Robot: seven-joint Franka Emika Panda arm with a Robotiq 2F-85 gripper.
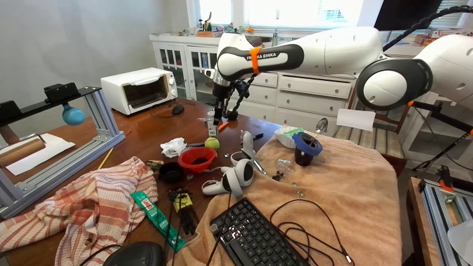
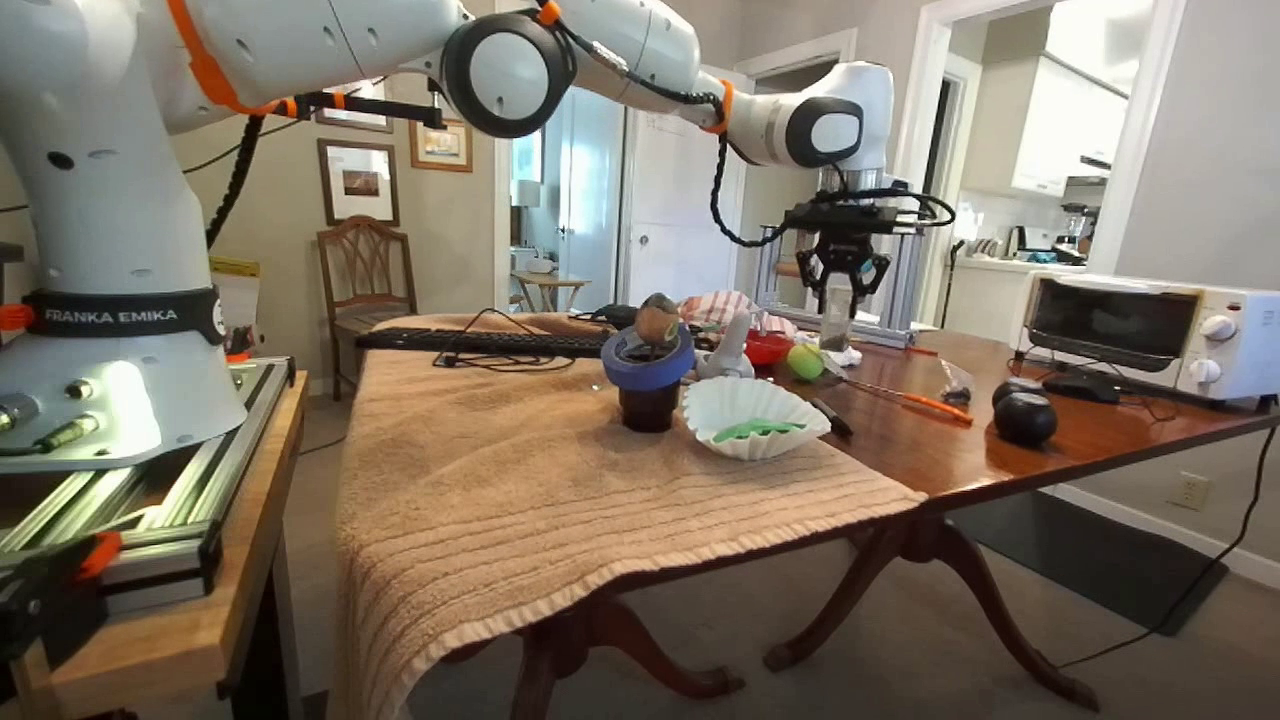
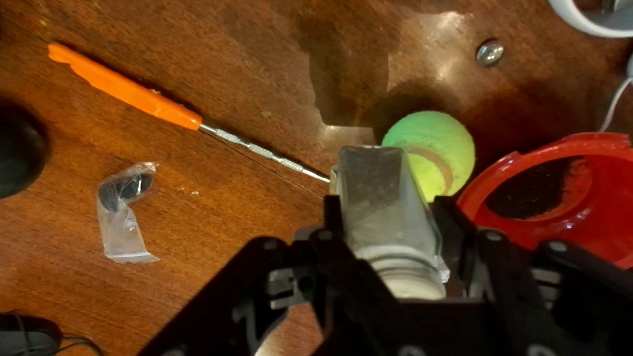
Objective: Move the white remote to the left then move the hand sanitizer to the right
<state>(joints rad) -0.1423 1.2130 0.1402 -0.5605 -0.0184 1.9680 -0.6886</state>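
Gripper has a clear boxy bottle clamped near that fuzzy tennis ball. Glossy red bowl sits just beside the ball, knurled orange-handled pick on its other side.

In an exterior view you can read "FRANKA EMIKA", wht caps, on the dk band round the arm base. In an exterior view, dk arm cover: you get "FR", then "KA EMIKA"; orange strap hides ltrs btwn. Same pic, grn packet: wht print, too sm. for you to make out. Blk kbd key marks + bottle print: also too sm.
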